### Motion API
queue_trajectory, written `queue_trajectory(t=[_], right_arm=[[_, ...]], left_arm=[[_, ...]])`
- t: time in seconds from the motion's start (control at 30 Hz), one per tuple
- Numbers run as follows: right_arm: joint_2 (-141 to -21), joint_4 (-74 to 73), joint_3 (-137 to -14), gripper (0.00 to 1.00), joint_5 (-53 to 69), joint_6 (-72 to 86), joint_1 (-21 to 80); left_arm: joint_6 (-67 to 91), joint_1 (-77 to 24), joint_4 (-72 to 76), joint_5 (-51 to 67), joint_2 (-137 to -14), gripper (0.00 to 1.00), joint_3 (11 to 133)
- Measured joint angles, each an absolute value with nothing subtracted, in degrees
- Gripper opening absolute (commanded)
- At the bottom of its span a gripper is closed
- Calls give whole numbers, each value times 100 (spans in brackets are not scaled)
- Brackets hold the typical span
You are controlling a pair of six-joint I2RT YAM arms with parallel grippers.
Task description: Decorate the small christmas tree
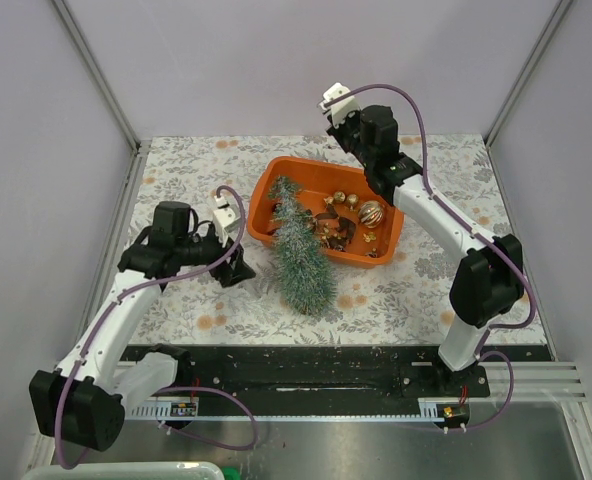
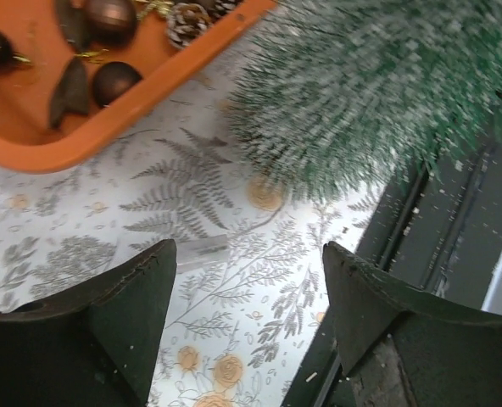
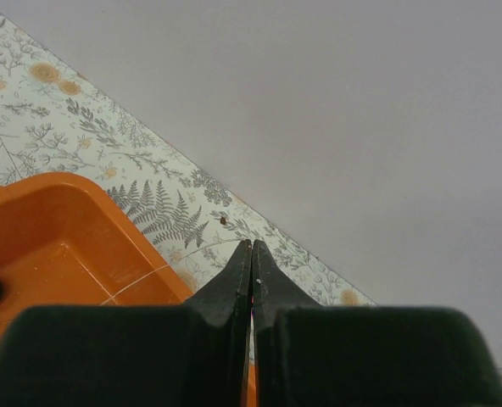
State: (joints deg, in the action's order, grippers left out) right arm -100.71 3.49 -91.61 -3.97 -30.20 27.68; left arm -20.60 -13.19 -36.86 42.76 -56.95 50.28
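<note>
The small christmas tree (image 1: 301, 255) lies on its side on the floral mat, its tip resting inside the orange tray (image 1: 276, 185) and its wide base toward the near edge. Gold and dark baubles (image 1: 361, 215) lie loose in the tray. My left gripper (image 1: 238, 270) hovers well above the mat just left of the tree, open, with nothing between its fingers (image 2: 107, 314). In the left wrist view the tree's bristly base (image 2: 378, 93) fills the upper right. My right gripper (image 1: 348, 140) is raised over the tray's far side, shut on a thin thread.
The tray's corner (image 2: 132, 102) holds dark baubles (image 2: 115, 80) and a pine cone (image 2: 187, 21). A black rail (image 1: 326, 365) runs along the near edge of the table. Grey walls enclose the back and sides. The tray's rim (image 3: 56, 191) shows below the right gripper.
</note>
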Motion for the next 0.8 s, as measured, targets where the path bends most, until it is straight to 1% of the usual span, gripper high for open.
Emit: queue_trajectory(t=[0.17,0.33,0.5,0.67,0.8], right_arm=[[-10073,423,-9161,0,-399,-2967,2768],[-10038,528,-9105,0,-395,-2877,2768],[-9896,532,-8949,0,-384,-2753,2768],[-9651,543,-8836,0,-355,-2624,2768],[-9513,615,-8792,0,-342,-2563,2768]], left_arm=[[-2255,-1328,-3754,4709,-5870,77,4779],[-2112,-1468,-3483,4711,-6169,77,4525],[-1747,-1603,-2884,4705,-6593,76,4565],[-1494,-1675,-2565,4801,-7107,74,4805],[-1457,-1737,-2429,4987,-7293,74,4969]])
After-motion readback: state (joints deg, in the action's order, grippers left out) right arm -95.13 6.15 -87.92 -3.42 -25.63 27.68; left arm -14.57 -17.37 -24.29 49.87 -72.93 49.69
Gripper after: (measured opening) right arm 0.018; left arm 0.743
